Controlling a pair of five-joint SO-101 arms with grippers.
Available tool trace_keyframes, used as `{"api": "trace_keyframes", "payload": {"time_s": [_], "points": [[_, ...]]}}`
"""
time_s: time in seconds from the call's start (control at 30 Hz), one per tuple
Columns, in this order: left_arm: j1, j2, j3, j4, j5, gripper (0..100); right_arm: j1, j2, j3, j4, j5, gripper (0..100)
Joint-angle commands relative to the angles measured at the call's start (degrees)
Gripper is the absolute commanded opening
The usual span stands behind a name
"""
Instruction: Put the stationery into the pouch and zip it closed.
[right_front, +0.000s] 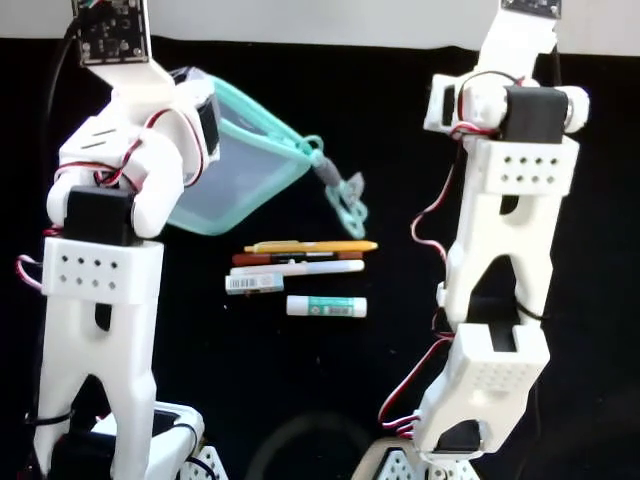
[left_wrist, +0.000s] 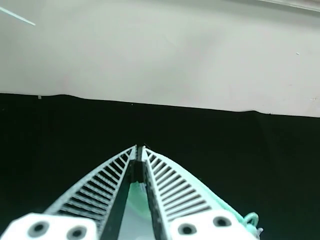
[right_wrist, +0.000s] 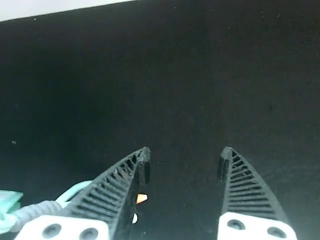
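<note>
Pinches the pouch (right_front: 235, 170) at its left end in the left claw (left_wrist: 139, 150), raised and tilted at far left over the bench (right_front: 250, 400), zip pull (right_front: 345, 200) dangling right. Holds the right claw (right_wrist: 184, 155) spread above bare bench, far right. Nearer, laid in a row: pens (right_front: 300, 258), then glue stick (right_front: 327, 306), with open room on every side.

Part of pouch (right_front: 240, 175) behind left arm (right_front: 110, 270), pens (right_wrist: 141, 198) in clear view between the arms
</note>
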Motion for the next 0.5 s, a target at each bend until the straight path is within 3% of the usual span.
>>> {"api": "trace_keyframes", "payload": {"time_s": [0.0, 0.17, 0.47], "points": [[0.7, 0.2, -2.0, -1.8, -0.3, 1, -0.4, -0.7, 0.1, 0.4, 0.8, 22.8], [-2.0, -0.1, 1.1, -1.4, -0.4, 1, -0.4, -0.7, 0.2, 0.4, 0.8, 22.8], [-4.4, -0.2, 2.2, 11.0, -4.0, 1, -0.4, -0.7, 0.6, 0.4, 0.8, 22.8]]}}
